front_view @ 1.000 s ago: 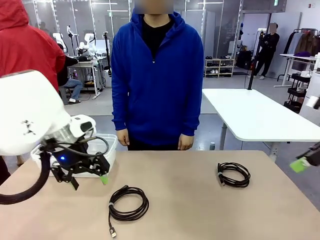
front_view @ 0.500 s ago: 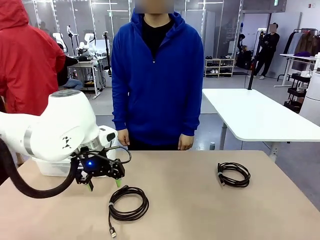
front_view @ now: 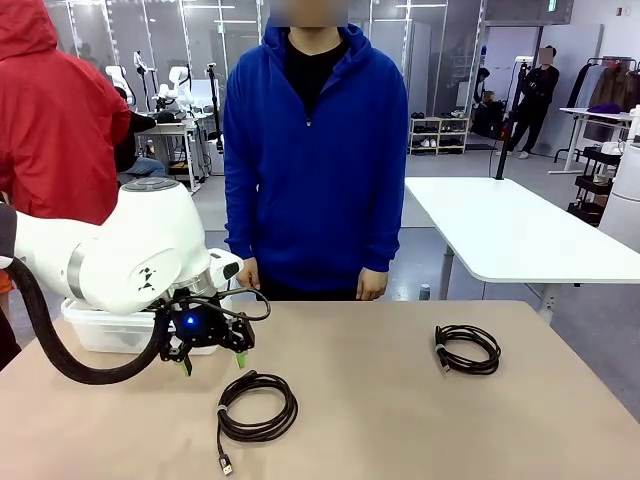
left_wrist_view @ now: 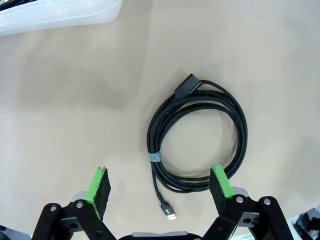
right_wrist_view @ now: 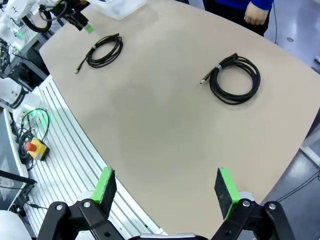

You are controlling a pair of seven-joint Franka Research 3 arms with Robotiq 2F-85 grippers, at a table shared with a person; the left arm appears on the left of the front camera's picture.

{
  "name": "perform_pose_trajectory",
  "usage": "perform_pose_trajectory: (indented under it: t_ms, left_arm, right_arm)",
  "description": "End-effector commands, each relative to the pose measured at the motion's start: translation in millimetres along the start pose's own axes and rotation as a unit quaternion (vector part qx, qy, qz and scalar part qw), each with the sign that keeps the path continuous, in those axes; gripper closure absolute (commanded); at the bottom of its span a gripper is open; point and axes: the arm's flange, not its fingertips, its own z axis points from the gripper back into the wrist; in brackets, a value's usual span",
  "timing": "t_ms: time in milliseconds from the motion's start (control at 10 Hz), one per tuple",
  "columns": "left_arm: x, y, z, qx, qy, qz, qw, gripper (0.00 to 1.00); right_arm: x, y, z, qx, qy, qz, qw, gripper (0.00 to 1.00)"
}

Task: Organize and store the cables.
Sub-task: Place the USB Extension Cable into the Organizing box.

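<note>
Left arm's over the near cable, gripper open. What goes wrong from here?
1. The left gripper hovers off-centre: one green pad sits over strands of the coiled black cable, so descending may pinch or miss loops.
2. Only one pale tie binds the coil; lifted loops and the loose USB end may sag and snag the rim of the translucent white plastic bin.
</note>
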Motion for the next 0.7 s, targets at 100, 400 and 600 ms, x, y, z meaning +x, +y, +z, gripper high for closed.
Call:
perform_pose_trajectory:
  t_ms: [100, 400, 600]
  left_arm:
    - [-0.5, 0.9, -5.2, -0.005, 0.011, 0.009, 1.0, 0.0]
    - [-6.9, 5.8, -21.9, -0.005, 0.031, 0.025, 0.999, 0.0]
    - [-7.1, 8.2, -26.6, -0.006, 0.037, 0.021, 0.999, 0.0]
  right_arm:
    - [-0.5, 6.6, -14.5, 0.03, -0.019, 0.165, 0.986, 0.0]
    - [-12.5, 2.6, -26.6, 0.075, -0.053, 0.257, 0.962, 0.0]
    - [3.7, 7.3, -17.1, 0.056, -0.022, 0.249, 0.967, 0.0]
